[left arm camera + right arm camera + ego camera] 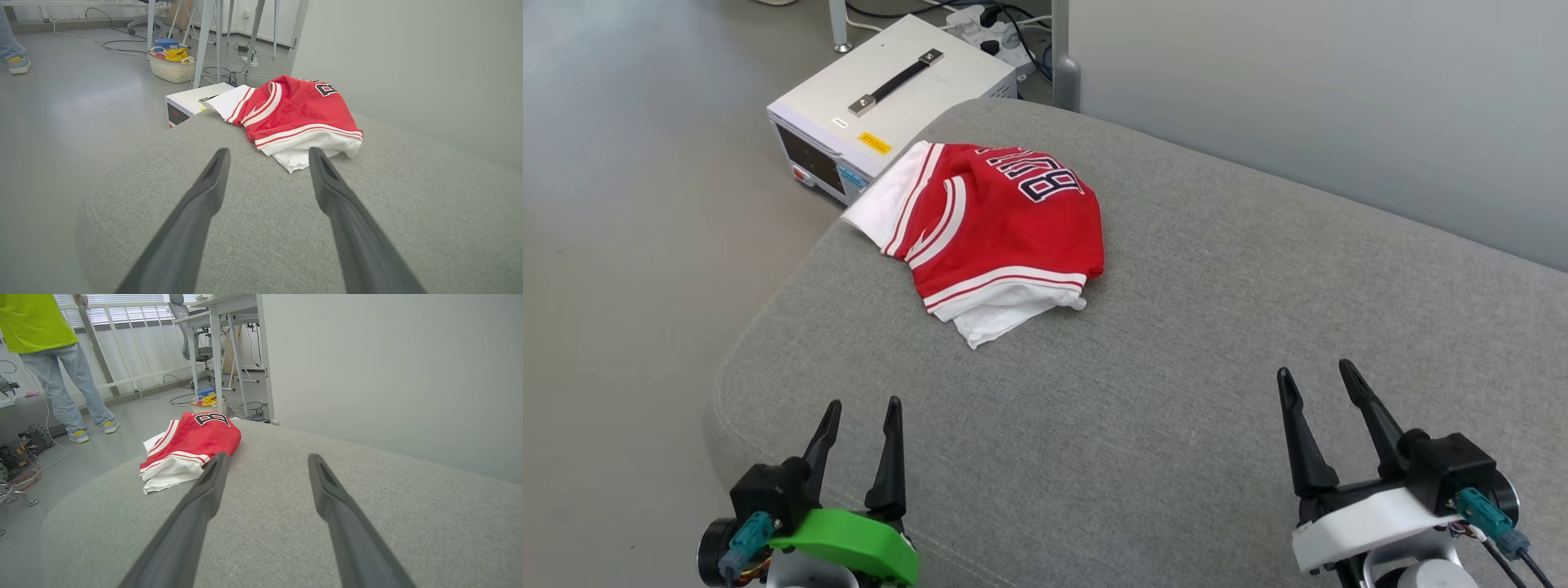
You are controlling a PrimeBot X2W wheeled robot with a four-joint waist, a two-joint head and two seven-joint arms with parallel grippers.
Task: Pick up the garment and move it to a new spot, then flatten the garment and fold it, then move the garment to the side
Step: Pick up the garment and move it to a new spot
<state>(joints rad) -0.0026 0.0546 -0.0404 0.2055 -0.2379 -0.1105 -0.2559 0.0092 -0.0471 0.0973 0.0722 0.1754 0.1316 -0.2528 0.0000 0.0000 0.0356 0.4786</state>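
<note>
Head view, left to right. Your left gripper (864, 403) hovers over the near left edge of the grey cushion (1176, 392), its jaws wide and empty. A white equipment box (890, 98) sits on the floor just beyond the cushion's far left corner. The garment (1005, 229) lies bunched on the cushion's far left part, one white sleeve reaching the edge nearest the box. Your right gripper (1315, 367) is over the cushion's near right part, fingers spread, holding nothing.

Left gripper (269, 155) gapes wide — crumpled garment (296, 116) lies beyond, on grey cushion (253, 237).
</note>
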